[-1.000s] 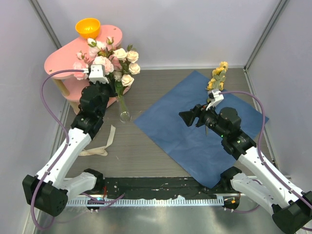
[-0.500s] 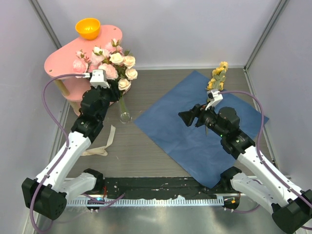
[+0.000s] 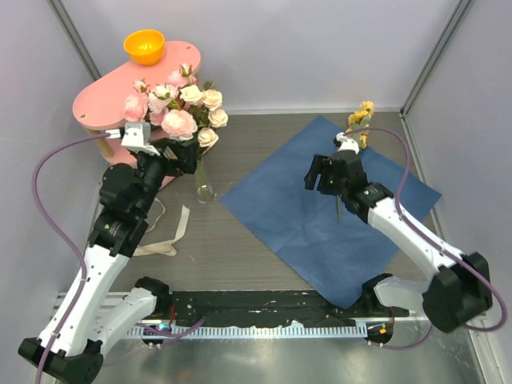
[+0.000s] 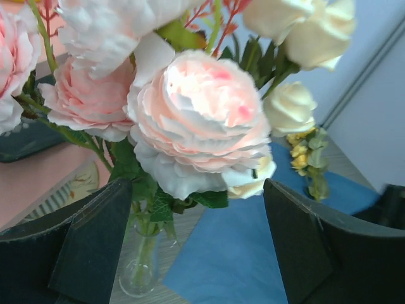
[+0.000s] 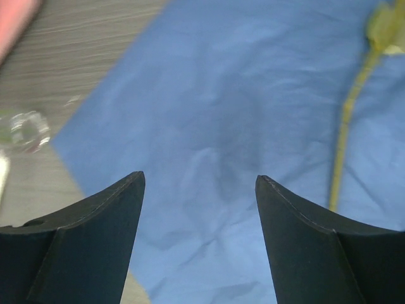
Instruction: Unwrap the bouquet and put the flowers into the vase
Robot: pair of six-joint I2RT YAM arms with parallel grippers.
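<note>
Overhead, the flowers (image 3: pixel 180 108) stand upper left, propped by the narrow vase (image 3: pixel 205 186). Left wrist view: the left hand (image 4: pixel 197 183) gapes wide, empty, framing a pink bloom (image 4: pixel 202 120). Right wrist view: the right hand (image 5: pixel 199 176), also wide and empty, faces the yellow sprig (image 5: pixel 345 145) on blue paper (image 5: pixel 221 114).

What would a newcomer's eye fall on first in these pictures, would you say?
First the big bunch of pink and cream flowers, standing in the slim glass vase at far left beside the pink stand, with the open left gripper right in front of them. Next the blue paper spread flat at centre right, with a lone yellow sprig at its far edge.
</note>
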